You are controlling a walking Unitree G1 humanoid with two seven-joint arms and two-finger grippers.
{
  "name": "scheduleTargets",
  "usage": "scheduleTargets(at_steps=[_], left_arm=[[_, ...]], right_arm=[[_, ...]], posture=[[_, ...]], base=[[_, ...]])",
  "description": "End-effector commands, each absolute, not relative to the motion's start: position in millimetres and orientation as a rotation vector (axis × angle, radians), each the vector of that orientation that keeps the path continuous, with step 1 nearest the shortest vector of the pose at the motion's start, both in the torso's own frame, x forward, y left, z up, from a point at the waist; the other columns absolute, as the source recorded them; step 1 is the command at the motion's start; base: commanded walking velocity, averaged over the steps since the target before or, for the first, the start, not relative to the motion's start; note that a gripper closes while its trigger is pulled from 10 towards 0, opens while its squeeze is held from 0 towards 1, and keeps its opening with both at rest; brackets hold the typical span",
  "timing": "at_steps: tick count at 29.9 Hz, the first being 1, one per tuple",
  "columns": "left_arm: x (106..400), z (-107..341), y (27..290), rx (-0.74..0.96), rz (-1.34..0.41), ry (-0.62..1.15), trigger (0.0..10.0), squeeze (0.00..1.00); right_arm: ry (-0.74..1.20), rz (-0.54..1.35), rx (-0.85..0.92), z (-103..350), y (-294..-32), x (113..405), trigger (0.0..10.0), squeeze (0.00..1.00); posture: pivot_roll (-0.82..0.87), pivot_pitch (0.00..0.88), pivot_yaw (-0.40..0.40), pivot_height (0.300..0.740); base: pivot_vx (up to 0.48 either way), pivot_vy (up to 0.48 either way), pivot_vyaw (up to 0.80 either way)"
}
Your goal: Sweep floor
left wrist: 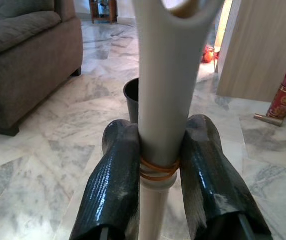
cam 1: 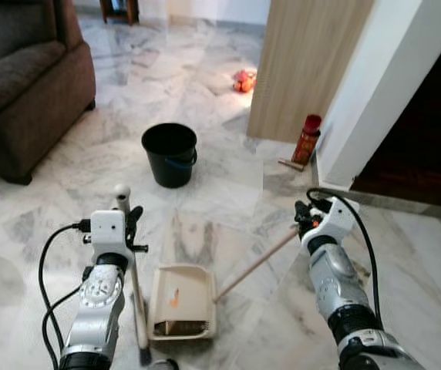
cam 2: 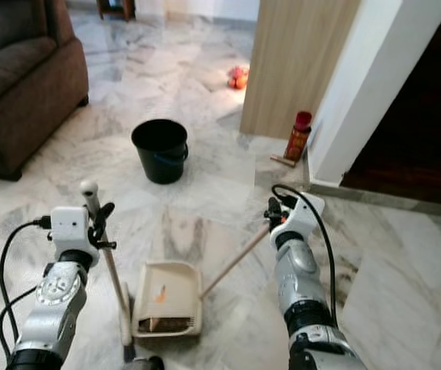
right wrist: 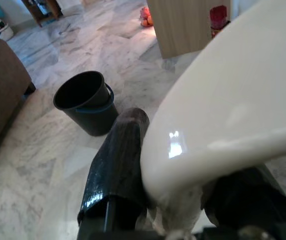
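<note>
Cream plastic dustpan (cam 1: 182,302) flat on near marble floor (cam 1: 228,169), left gripper (left wrist: 159,165) clamping the broom's upright handle (left wrist: 164,95), right gripper (cam 1: 304,218) closed on the dustpan's thin handle; best kept lip-down while sweeping leftward.

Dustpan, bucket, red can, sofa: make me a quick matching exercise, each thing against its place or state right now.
Things:
1. dustpan
2. bucket
3. red can
4. sofa

Places or states:
A. upright at the foot of the white wall, beside the wooden panel
B. at the robot's far left, on the marble floor
C. flat on the floor between the two arms, with some debris in it
D. black, open, standing on the floor ahead of the robot

Pairs: 1-C, 2-D, 3-A, 4-B
</note>
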State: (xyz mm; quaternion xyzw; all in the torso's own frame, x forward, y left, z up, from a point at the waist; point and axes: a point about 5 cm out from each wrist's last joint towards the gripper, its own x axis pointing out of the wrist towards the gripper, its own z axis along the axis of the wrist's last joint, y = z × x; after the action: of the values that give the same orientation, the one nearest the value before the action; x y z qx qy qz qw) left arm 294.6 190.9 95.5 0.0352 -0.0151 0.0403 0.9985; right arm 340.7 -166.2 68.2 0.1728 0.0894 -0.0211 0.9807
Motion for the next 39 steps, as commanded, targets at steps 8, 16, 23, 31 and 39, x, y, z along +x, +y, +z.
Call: scheduleTargets(at_steps=[8, 16, 23, 31, 39], left_arm=[[296.3, 102.4, 186.0, 0.076, 0.062, -0.059, 10.0, 0.00], [296.3, 102.3, 185.8, 0.081, 0.060, -0.058, 10.0, 0.00], [296.2, 102.2, 186.0, 0.083, 0.060, -0.057, 10.0, 0.00], [296.4, 102.5, 185.9, 0.085, 0.062, -0.057, 10.0, 0.00], [296.2, 102.8, 186.5, 0.089, 0.062, -0.058, 10.0, 0.00]], right_arm=[[0.136, -0.026, 0.362, 78.0, -166.0, 344.8, 10.0, 0.00], [0.144, -0.014, 0.369, 77.5, -165.1, 344.9, 10.0, 0.00], [0.136, 0.003, 0.356, 78.6, -163.0, 345.1, 10.0, 0.00], [0.141, 0.015, 0.364, 78.1, -161.0, 344.9, 10.0, 0.00], [0.138, 0.028, 0.362, 78.7, -159.2, 345.1, 10.0, 0.00]], posture=[[0.05, 0.080, -0.085, 0.740], [0.05, 0.081, -0.084, 0.740], [0.05, 0.082, -0.086, 0.740], [0.05, 0.082, -0.086, 0.740], [0.05, 0.085, -0.086, 0.740]], base=[[0.325, 0.000, 0.35], [0.325, 0.000, 0.10], [0.330, 0.000, 0.17], [0.330, 0.000, 0.64], [0.331, 0.000, 0.00]])
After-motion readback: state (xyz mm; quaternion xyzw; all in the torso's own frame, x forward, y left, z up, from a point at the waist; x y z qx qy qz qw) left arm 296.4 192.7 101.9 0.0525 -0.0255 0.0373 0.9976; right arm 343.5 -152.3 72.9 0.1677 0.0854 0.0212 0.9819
